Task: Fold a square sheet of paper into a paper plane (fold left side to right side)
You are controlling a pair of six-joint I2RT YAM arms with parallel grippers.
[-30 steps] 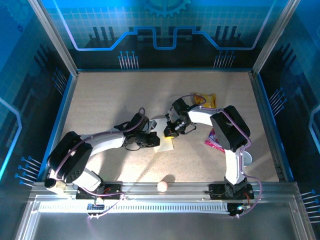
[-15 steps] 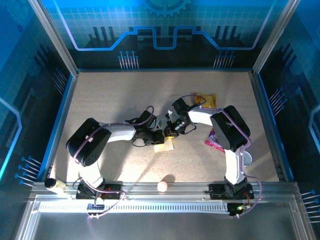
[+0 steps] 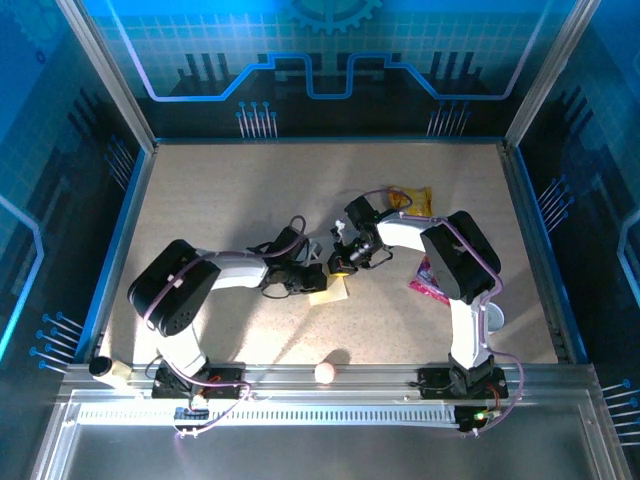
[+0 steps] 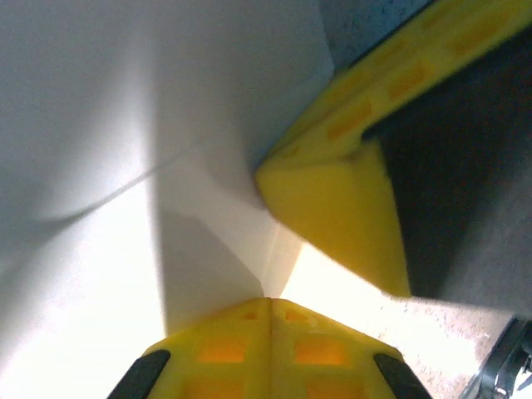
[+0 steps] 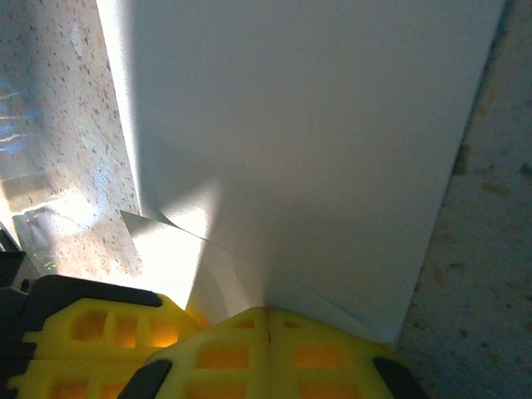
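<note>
Thin white creased sheet of paper [image 3: 330, 291] lies mid-table, mostly hidden under the two wrists that meet over it. Left gripper [image 4: 270, 303]: yellow jaws closed flat together, tips down on the paper by a raised crease. Right gripper [image 5: 266, 314]: jaws likewise pressed together, tips at the sheet's near edge beside a small lifted corner. I cannot tell whether either one pinches a layer or only bears on it. The two sets of fingertips sit just beside each other. I read this as the creasing part of the left-over-right fold. To do it well, I'd hold one tip as an anchor on the layers and draw the other along the fold line, away from the anchor, with light downward pressure so nothing skews. I'd check that the edges line up before pressing hard. The sheet may slide on the speckled beige tabletop [image 5: 490, 249], so I'd go slow.
</note>
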